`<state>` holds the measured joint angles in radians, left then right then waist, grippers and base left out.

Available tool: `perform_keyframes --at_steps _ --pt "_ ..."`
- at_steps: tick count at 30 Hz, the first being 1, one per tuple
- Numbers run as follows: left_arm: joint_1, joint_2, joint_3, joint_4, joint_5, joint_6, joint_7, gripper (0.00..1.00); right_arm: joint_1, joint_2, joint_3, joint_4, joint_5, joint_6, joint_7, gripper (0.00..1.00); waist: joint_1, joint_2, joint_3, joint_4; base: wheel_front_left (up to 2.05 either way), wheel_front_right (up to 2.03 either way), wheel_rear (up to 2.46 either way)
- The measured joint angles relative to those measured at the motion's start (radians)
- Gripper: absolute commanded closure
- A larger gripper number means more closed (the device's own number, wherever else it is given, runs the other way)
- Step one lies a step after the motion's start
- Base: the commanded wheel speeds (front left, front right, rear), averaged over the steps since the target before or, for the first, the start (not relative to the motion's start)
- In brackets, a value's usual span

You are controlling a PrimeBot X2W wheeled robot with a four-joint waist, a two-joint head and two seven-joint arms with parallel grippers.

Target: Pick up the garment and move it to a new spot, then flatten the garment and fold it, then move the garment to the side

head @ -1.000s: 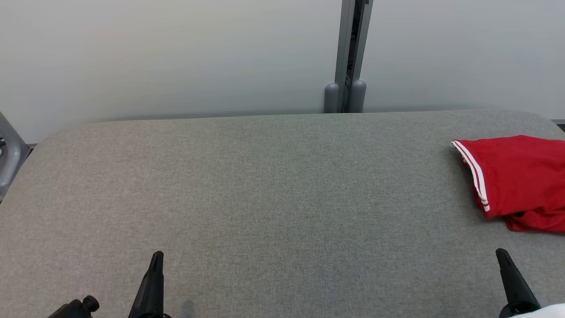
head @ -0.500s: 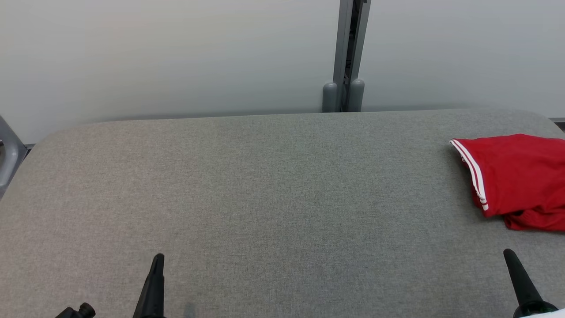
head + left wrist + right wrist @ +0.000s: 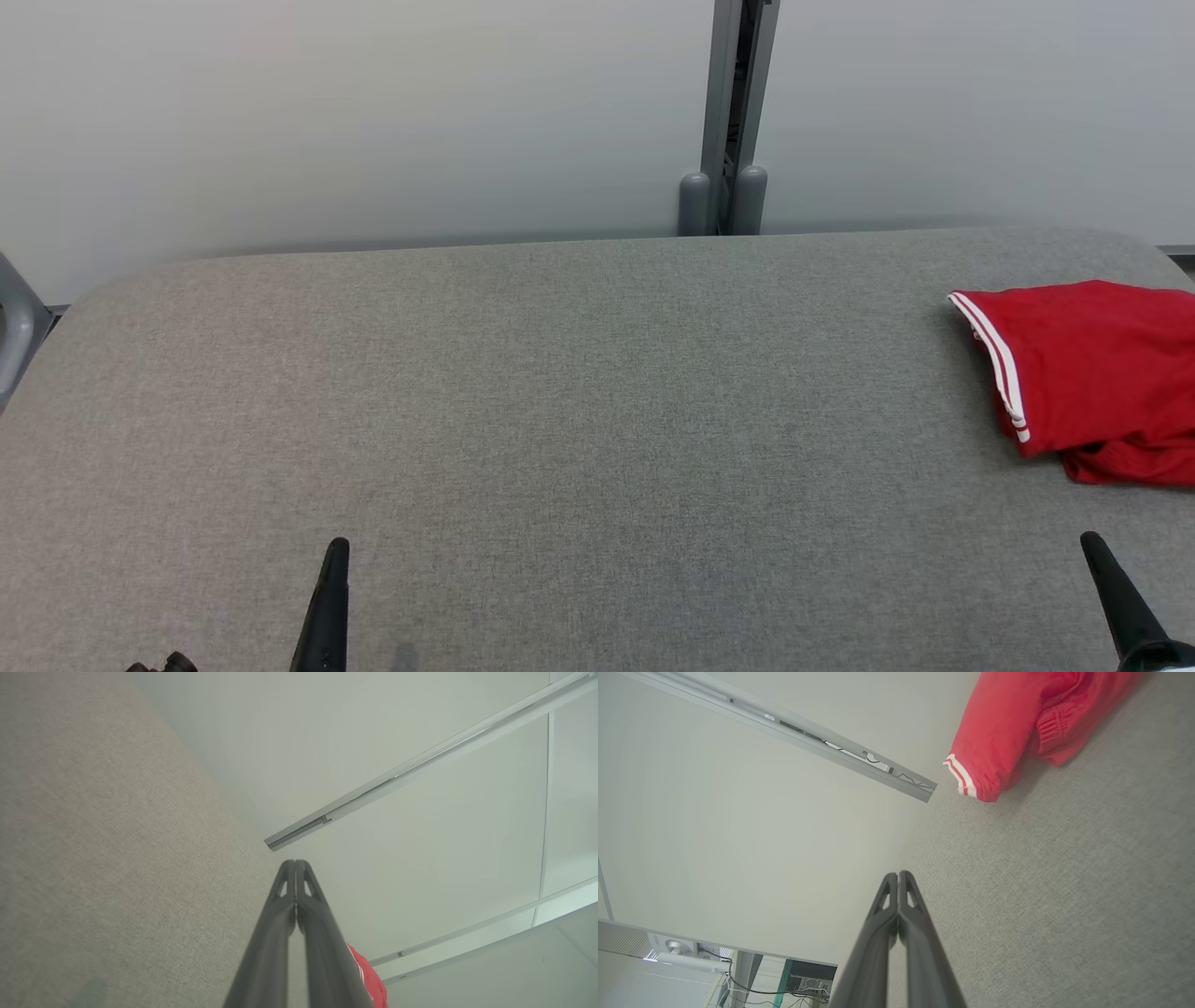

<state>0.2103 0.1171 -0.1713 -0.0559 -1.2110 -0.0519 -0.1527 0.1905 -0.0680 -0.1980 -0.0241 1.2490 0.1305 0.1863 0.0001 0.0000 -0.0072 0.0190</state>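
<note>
We list a red garment (image 3: 1092, 373), bunched at the right edge of the worktop (image 3: 560, 420), likely soft, light, limp, best pinched at its white-striped hem (image 3: 997, 359); left gripper (image 3: 336, 560) and right gripper (image 3: 1094, 551) pressed together, empty.

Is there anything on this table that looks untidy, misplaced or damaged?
The red garment lies bunched near the right end of the grey table, a ribbed edge tucked underneath, not flat. No spill or damage shows. The left gripper and the right gripper are shut, apart from it.
</note>
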Motion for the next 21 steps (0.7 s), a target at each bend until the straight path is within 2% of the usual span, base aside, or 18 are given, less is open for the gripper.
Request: perform_keyframes --at_steps 21 --pt "0.027 -0.027 0.015 -0.034 -0.168 -0.034 0.017 1.0 0.013 0.007 -0.053 -0.017 0.192 0.0 0.063 1.0 0.0 0.0 0.004 -0.007 0.0 0.0 0.0"
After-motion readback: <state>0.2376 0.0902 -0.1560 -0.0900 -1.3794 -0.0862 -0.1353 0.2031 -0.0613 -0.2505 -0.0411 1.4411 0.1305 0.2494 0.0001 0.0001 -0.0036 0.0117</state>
